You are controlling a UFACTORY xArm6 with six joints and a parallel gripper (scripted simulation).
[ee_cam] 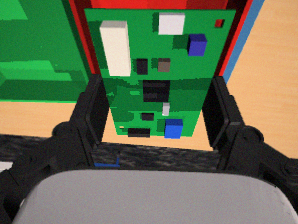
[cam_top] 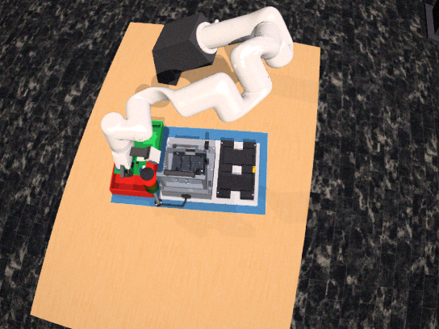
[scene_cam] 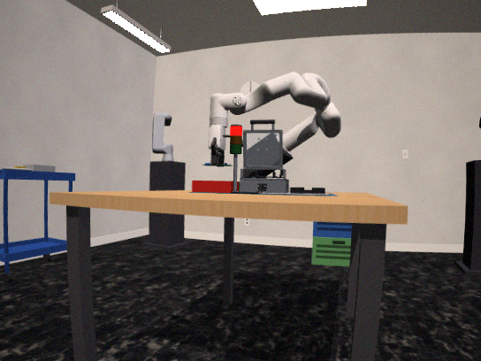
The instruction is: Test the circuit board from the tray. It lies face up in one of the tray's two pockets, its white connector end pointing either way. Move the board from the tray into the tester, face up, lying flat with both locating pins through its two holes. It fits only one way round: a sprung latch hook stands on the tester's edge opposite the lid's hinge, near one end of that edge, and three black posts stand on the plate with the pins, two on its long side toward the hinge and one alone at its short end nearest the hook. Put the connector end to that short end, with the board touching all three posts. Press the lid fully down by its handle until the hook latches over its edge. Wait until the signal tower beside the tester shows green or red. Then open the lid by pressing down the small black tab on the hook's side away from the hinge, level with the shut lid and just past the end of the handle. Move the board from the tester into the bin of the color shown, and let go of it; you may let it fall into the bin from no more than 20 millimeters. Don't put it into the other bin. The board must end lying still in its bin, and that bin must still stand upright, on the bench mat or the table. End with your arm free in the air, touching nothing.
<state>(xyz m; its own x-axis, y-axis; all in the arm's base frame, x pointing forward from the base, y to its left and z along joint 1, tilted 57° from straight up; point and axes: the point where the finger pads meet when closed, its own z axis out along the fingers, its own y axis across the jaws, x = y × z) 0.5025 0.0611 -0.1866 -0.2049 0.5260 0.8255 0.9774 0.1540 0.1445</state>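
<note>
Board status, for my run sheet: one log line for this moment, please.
phase: carry to bin | gripper: shut on board | tower: red | board: above red bin | tester lid: open

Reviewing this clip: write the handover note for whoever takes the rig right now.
Gripper: shut on the green circuit board, carried in the air, partly over the red bin, beside the green bin.
Signal tower: red lit.
Grey tester: lid raised, plate without a board.
Black tray: both pockets vacant.
Done: test, lid opened, board lifted out.
Left: centre over the red bin, lower, release, lift the arm free.
</note>
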